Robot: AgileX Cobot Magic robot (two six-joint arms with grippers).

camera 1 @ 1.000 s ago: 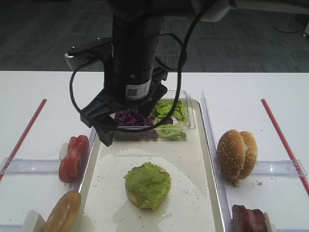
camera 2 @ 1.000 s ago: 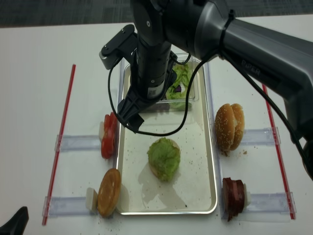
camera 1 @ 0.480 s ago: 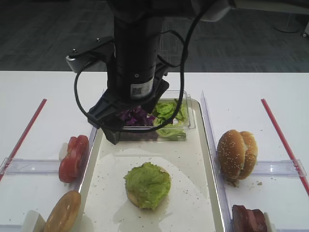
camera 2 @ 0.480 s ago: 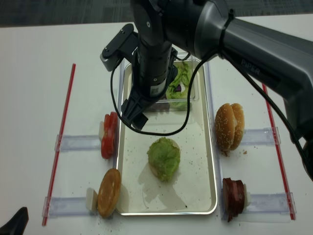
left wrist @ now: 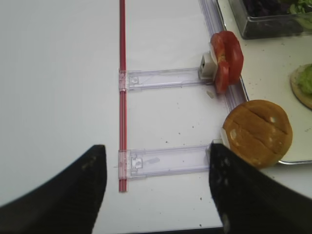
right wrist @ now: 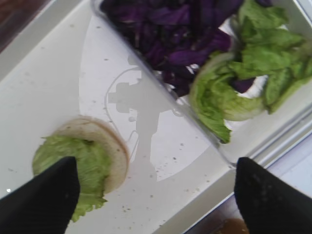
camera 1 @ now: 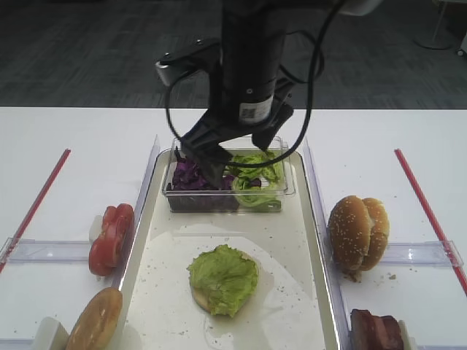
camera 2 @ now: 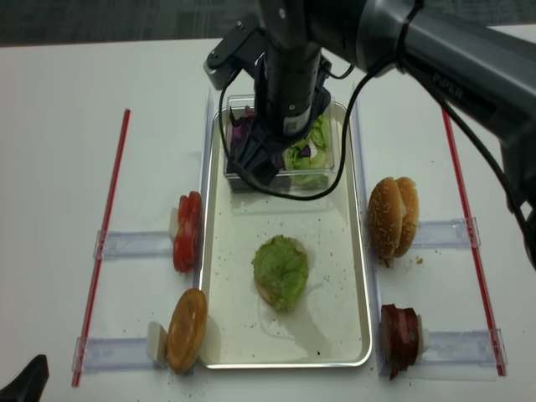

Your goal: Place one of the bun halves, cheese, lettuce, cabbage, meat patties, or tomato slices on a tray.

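The right tool (right wrist: pixel 156 187) is held spread over the tub (camera 1: pixel 228 191), seemingly above the cabbage (camera 1: pixel 191 176); nothing is gripped.

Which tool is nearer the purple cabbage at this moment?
Right. The right tool, open, hangs just above the cabbage in the clear tub. The left tool is far off, over bare table beyond the tomato slices.
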